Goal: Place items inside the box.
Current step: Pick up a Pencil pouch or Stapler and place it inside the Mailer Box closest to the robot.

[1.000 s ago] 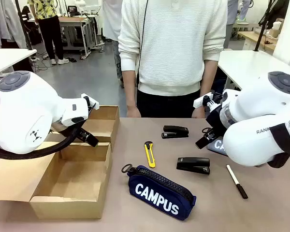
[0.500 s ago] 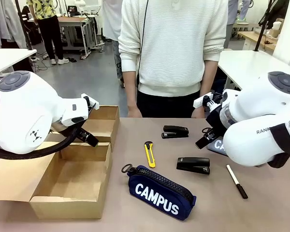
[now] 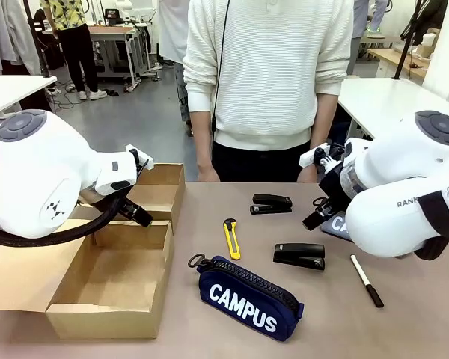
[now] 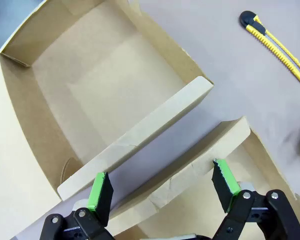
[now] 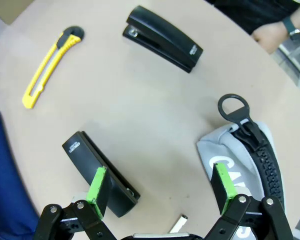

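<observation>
Front view: brown table [image 3: 404,329], open box [image 3: 105,323], grey floor [image 3: 142,120].

"CAMPUS" on the navy pencil case [image 3: 247,298]

My right arm [image 3: 404,187] hides most of the grey pencil case [image 3: 334,224]; my right wrist view cuts off the marker [image 5: 177,224].

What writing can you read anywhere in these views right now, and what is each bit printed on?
"CAMPUS": large white letters on the navy pencil case.
"CA": the rest is cut off, on the grey pencil case.
"RANK" and "OT": partial lettering on the right arm.
Small white label on the far black stapler: too small to read.
Small white label on the near black stapler: too small to read.
</observation>
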`<state>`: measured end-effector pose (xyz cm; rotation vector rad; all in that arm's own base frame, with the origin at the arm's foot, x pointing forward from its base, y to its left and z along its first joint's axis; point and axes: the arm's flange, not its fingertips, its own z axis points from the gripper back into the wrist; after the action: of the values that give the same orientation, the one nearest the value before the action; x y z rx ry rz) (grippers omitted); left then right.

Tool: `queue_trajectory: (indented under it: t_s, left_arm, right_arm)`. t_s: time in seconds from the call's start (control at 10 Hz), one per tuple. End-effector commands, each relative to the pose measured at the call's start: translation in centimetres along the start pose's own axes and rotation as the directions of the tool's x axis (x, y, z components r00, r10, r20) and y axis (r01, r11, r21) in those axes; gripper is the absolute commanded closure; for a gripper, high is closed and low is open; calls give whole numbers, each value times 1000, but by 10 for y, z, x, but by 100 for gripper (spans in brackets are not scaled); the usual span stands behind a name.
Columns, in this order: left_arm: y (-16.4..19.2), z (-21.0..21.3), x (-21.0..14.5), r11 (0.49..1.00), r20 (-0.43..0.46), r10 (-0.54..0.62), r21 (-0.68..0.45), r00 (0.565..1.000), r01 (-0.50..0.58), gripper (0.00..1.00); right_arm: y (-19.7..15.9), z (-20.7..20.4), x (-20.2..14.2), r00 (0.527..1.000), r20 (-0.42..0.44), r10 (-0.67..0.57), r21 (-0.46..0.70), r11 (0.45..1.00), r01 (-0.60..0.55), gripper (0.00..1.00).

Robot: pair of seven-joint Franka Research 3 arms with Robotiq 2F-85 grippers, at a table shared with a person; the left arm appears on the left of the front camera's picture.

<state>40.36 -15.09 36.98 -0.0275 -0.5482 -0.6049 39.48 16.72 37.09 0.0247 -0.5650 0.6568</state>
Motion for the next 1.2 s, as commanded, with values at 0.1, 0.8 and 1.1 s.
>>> queue_trajectory:
  t_s: [0.1, 0.8, 1.1]
  left_arm:
    - [0, 0, 0, 1000, 0, 0, 0, 1000, 0, 0]
    - [15, 36, 5, 986, 15, -5, -168, 1000, 8, 0]
    - [66, 157, -15, 935, 212, 36, -353, 977, 42, 0]
  right_arm:
    - [0, 0, 0, 1000, 0, -1, 0, 1000, 1, 0]
    - [-10, 33, 9, 999, 13, -31, 111, 993, 29, 0]
    - [-62, 164, 1, 930, -26, -367, 313, 881, 356, 0]
